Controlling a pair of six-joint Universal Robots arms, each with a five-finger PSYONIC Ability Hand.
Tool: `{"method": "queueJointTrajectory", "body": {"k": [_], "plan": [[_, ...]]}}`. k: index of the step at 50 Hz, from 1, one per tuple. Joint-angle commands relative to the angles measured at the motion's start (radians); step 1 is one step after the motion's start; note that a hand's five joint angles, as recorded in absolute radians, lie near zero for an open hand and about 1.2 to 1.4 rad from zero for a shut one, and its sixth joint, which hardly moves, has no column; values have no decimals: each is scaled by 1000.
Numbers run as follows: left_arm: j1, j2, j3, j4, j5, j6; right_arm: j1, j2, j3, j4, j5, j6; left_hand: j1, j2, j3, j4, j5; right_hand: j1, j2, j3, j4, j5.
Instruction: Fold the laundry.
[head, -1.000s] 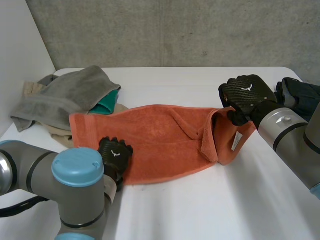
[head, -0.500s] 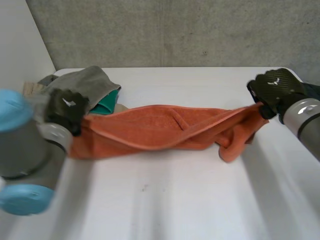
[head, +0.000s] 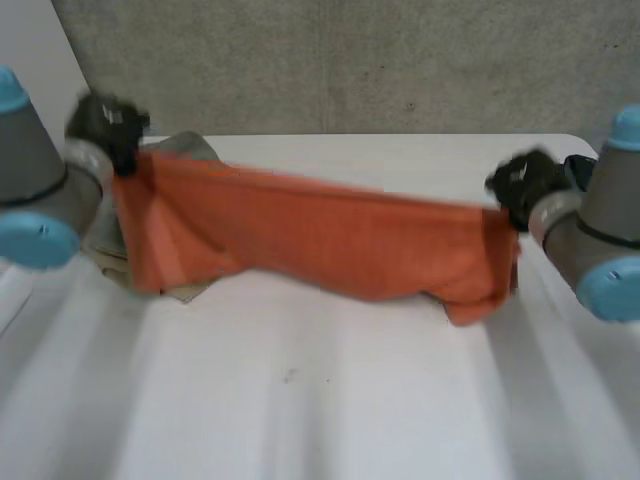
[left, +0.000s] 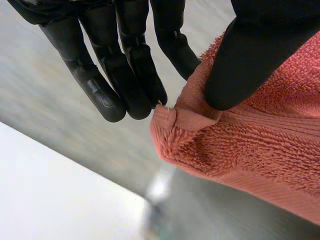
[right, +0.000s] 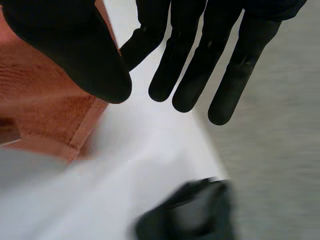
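Orange terry towel (head: 320, 240): stretched in the air as a wide band across the middle of the head view, above the white table (head: 320, 400). Its upper left corner rides higher than its upper right. The lower right end sags towards the table, and I cannot tell whether it touches.
Look: thick looped pile, one plain orange, with a flat woven hem band along the edge.
Handling: judged soft, limp and light. It droops wherever unsupported, its rough pile should resist slipping, and nothing about it is fragile.
Where to hold: the two top corners on the hem probably give the straightest edge for folding.
Left hand (head: 105, 125): upper left of the head view. Its thumb pinches the towel's corner against one finger, and the other fingers are straight and close together.
Right hand (head: 520, 185): right of the head view. Its thumb pinches the towel's hemmed edge against the nearest finger, and the rest are straight and slightly spread.
Other laundry: a grey cloth (head: 190, 145) and a beige cloth (head: 185, 292) peek out behind the towel's left end.
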Motion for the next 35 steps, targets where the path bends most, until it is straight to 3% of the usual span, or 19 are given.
{"method": "queueJointTrajectory", "body": {"k": [1,5,9,16,24,35], "plan": [[-4,-35,407,177,1,-164,14,33,-286,-325,106,116,233,202,208,202,248,242,213,203,195,202],[-24,-32,533,243,-74,-262,29,-21,-291,-632,105,176,233,202,208,202,248,242,213,203,195,202],[-32,-30,542,240,-85,-281,45,-61,-248,-743,95,169,233,202,208,202,248,242,213,203,195,202],[-22,-18,420,248,-69,-288,45,-85,-147,-691,48,158,233,202,208,202,248,242,213,203,195,202],[-6,23,84,311,-43,-285,-11,-104,72,-623,26,193,233,202,208,202,248,242,213,203,195,202],[-7,111,-410,323,84,-241,-101,-98,347,-418,-99,192,233,202,208,202,248,242,213,203,195,202]]}}
